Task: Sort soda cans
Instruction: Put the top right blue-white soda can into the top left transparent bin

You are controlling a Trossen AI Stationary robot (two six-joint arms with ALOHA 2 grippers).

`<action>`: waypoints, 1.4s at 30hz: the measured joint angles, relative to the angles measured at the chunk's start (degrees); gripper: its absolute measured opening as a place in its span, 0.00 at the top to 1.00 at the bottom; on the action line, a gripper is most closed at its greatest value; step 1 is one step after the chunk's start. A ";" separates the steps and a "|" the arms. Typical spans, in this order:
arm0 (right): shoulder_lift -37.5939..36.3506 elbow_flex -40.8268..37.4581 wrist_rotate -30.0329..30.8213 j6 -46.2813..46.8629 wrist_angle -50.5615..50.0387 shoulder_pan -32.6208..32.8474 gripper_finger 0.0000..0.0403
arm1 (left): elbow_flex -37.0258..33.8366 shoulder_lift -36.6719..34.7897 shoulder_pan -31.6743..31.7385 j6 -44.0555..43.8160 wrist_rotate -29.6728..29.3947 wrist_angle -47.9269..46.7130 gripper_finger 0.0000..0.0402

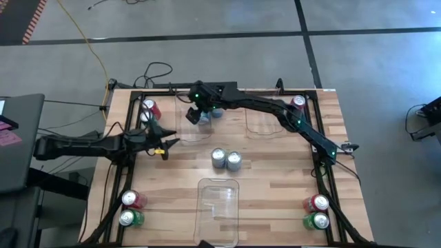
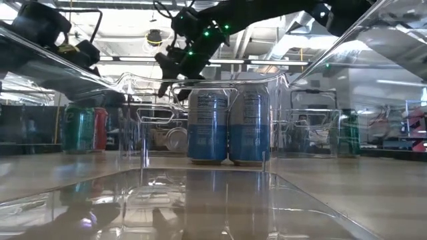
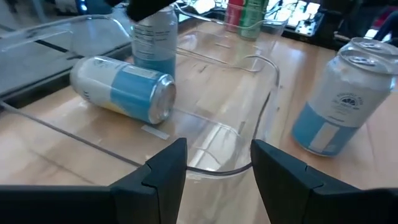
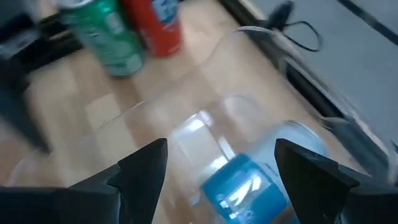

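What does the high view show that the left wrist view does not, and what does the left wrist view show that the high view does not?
High view only: the whole table, the near-left can pair and near-right can pair, each red and green, and the right gripper over the far bin. Left wrist view only: in that bin, one silver-blue can lies on its side, with an upright can behind it. The left gripper is open and empty. Both views: the two silver-blue cans standing together mid-table.

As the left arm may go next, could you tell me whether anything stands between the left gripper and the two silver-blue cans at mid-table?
Nothing visible does. Bare wood lies between the left gripper and the two silver-blue cans. The near corner of the clear bin sits just beside that path.
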 joint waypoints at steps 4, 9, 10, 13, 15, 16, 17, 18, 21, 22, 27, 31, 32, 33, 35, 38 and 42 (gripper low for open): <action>-0.09 0.11 0.48 5.58 -1.44 -0.02 0.22 | 0.04 3.23 -1.90 -0.50 2.10 3.75 0.56; -0.07 0.07 0.61 9.05 -6.82 1.24 0.22 | 0.01 6.45 -5.68 0.76 2.59 8.41 0.56; -0.07 0.07 0.61 9.52 -7.87 1.55 0.22 | 0.00 6.96 -6.40 0.84 2.91 9.09 0.56; -0.07 0.07 0.55 10.75 -10.75 2.32 0.22 | 0.00 8.08 -8.47 0.76 4.40 10.03 0.56; -0.07 0.07 0.55 10.85 -11.65 2.63 0.22 | 0.00 8.86 -9.99 0.12 4.79 10.27 0.56; -0.07 0.07 0.55 10.98 -11.86 2.79 0.22 | 0.00 9.27 -10.76 -0.28 4.81 10.53 0.56; -0.07 0.07 0.52 11.51 -12.09 2.91 0.22 | 0.00 9.74 -11.52 -0.68 4.80 10.90 0.56; -0.07 0.07 0.50 12.30 -12.29 3.07 0.22 | 0.00 10.37 -12.31 -1.13 4.70 11.70 0.56; -0.07 0.07 0.46 13.68 -12.40 3.80 0.22 | -0.01 12.61 -15.05 -1.58 4.76 15.40 0.56; -0.07 0.07 0.42 13.91 -12.34 4.17 0.22 | -0.05 13.47 -15.96 -1.41 4.91 17.02 0.56; -0.07 0.07 -0.89 15.23 -12.88 6.87 0.22 | 0.64 15.70 -19.95 4.26 1.23 25.34 0.56; -0.07 0.06 -1.13 15.33 -14.68 9.22 0.22 | 3.80 14.42 -22.33 8.59 0.50 23.94 0.56; -0.07 0.04 -0.71 15.33 -14.52 9.66 0.22 | 4.71 13.85 -22.95 9.35 0.46 22.32 0.56; -0.07 0.04 -0.14 15.33 -13.91 9.96 0.22 | 5.60 13.18 -23.49 9.90 -0.08 19.68 0.56; -0.07 0.04 1.30 15.33 -11.85 9.92 0.22 | 7.13 11.77 -24.60 10.19 -2.92 13.79 0.56; -0.07 0.04 1.67 16.47 -8.14 8.93 0.22 | 8.59 9.06 -26.19 8.27 -10.52 4.27 0.56; 1.07 0.10 0.11 18.41 -5.54 7.48 0.22 | 8.83 4.46 -27.96 4.65 -17.29 -5.20 0.56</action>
